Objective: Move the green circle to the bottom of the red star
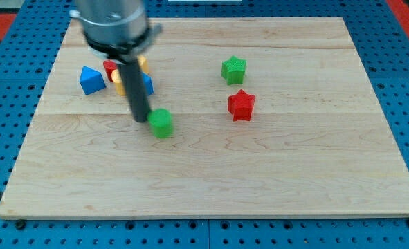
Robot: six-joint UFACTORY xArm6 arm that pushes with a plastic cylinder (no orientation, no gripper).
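Observation:
The green circle (162,123) lies on the wooden board left of centre. The red star (241,105) lies to its right and slightly higher in the view. My tip (142,119) is at the green circle's left side, touching it or nearly so. The dark rod rises from there toward the view's top left, where the arm's blurred grey body hides part of the board.
A green star (234,70) sits just above the red star. At the left a blue block (91,80) stands beside a cluster of a red block (111,68), a yellow block (120,86) and another blue block (147,84), partly hidden by the rod. The wooden board (211,180) ends in blue pegboard.

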